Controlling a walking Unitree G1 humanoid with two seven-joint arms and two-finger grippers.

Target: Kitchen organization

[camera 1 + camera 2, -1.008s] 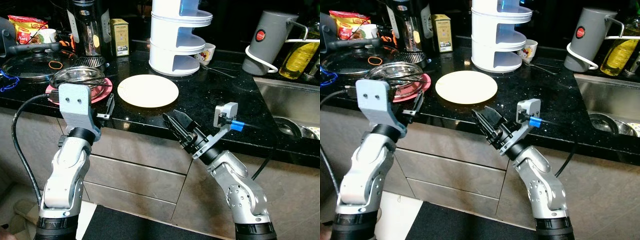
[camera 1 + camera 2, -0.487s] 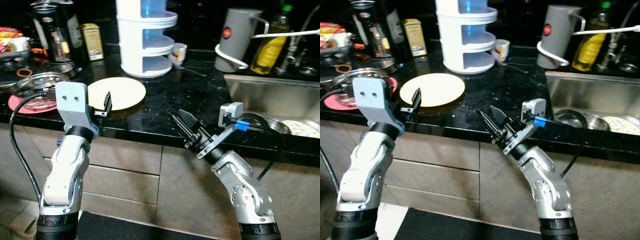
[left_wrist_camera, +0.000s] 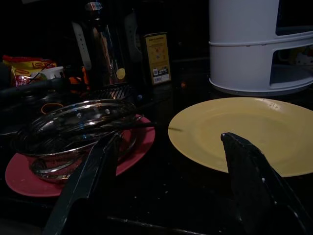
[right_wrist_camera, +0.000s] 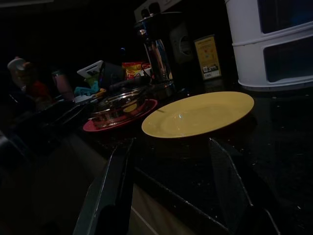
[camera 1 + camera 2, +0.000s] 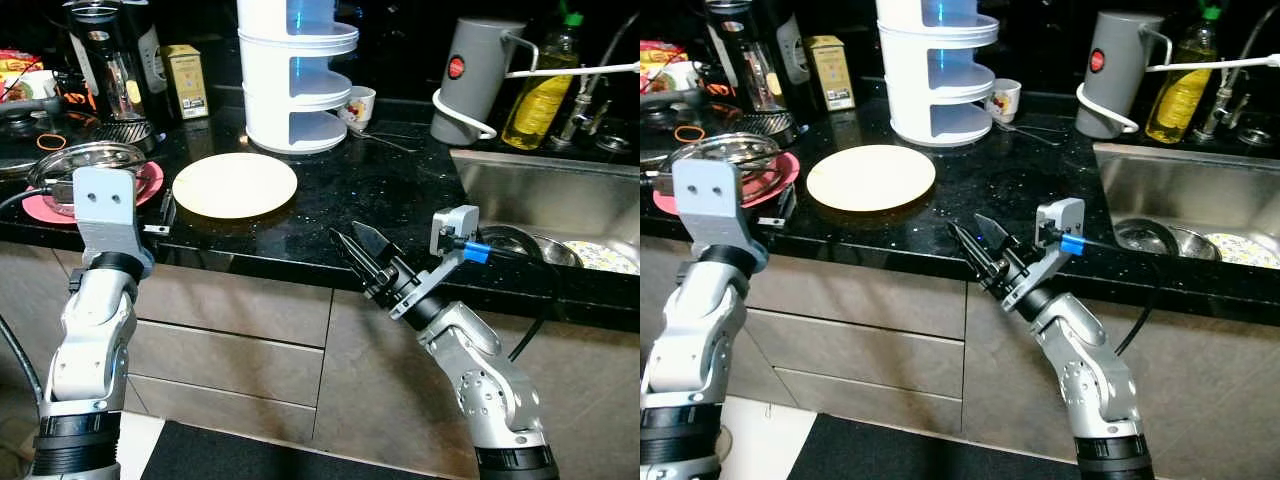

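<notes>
**Left arm draws back toward the counter edge as the robot settles before the plate**

Since half a second ago the left gripper (image 5: 160, 212) has shifted from over the yellow plate's near rim to the left of it, low at the counter edge in the left-centre of the frame, between the plate and the red plate. Its fingers (image 3: 90, 178) stand spread, holding nothing.

The yellow plate (image 5: 235, 184) lies flat on the black counter (image 5: 380, 190), upper centre-left, just in front of the white tiered rack (image 5: 296, 75). To its left a steel bowl (image 5: 88, 160) rests on the red plate (image 5: 145, 182).

The right gripper (image 5: 358, 257) hangs above the counter's front edge at centre frame, fingers parted and empty, aimed up toward the plate.

Both grippers seem held open and above the counter as a ready stance. The plate is likely the next thing to be put away, perhaps into the rack.
</notes>
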